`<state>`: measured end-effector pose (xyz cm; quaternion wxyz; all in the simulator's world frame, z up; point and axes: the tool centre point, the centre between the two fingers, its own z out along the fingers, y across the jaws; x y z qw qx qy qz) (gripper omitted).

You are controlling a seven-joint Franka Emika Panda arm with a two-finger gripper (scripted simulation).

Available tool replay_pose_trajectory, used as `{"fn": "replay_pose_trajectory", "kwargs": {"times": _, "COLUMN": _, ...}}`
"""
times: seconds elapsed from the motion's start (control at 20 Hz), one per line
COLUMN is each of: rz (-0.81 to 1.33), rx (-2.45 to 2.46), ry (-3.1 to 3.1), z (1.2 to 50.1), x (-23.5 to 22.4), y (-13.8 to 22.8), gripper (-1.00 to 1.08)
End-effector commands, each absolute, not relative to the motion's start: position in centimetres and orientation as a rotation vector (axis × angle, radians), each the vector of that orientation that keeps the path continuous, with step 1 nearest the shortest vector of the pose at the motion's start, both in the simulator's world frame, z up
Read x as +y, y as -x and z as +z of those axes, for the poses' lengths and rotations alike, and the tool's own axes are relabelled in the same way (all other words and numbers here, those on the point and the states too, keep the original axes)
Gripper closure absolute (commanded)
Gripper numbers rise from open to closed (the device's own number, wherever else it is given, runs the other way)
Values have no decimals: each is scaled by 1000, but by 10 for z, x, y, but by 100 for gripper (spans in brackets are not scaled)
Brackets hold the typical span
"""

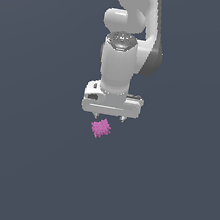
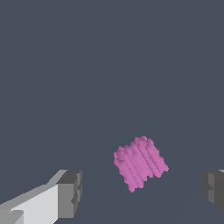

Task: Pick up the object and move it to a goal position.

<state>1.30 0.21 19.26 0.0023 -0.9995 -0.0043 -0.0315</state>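
Fingers (image 2: 70,192) of my gripper (image 1: 109,117) stand wide apart, gripping nothing. Pink lump (image 1: 100,127) sits just under the fingertips at about seven o'clock in the exterior view, untouched between both pads.

The gripper (image 1: 109,117) hangs with its fingers spread wide, leaving an unobstructed gap between the two fingertips (image 2: 70,192). The only item near that gap is the pink lump (image 1: 100,128), which sits just below the fingertips in the exterior view and apart from both. In the wrist view, the lump (image 2: 140,162) lies between the two fingers, nearer neither pad by contact. All surrounding space is plain dark grey ground (image 1: 21,168); nothing blocks approach from any side.
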Motion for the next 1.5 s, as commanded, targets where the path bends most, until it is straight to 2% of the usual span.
{"fn": "replay_pose_trajectory", "kwargs": {"times": 0.0, "rz": -99, "rx": -13, "ry": 3135, "z": 193, "x": 2, "y": -13, "gripper": -92}}
{"fn": "replay_pose_trajectory", "kwargs": {"times": 0.45, "rz": -125, "rx": 64, "ry": 3145, "z": 200, "x": -35, "y": -11, "gripper": -92}}
{"fn": "replay_pose_trajectory", "kwargs": {"times": 0.95, "rz": -118, "rx": 142, "ry": 3139, "z": 194, "x": -33, "y": -10, "gripper": -92}}
{"fn": "replay_pose_trajectory", "kwargs": {"times": 1.45, "rz": -91, "rx": 430, "ry": 3102, "z": 172, "x": -31, "y": -4, "gripper": -92}}
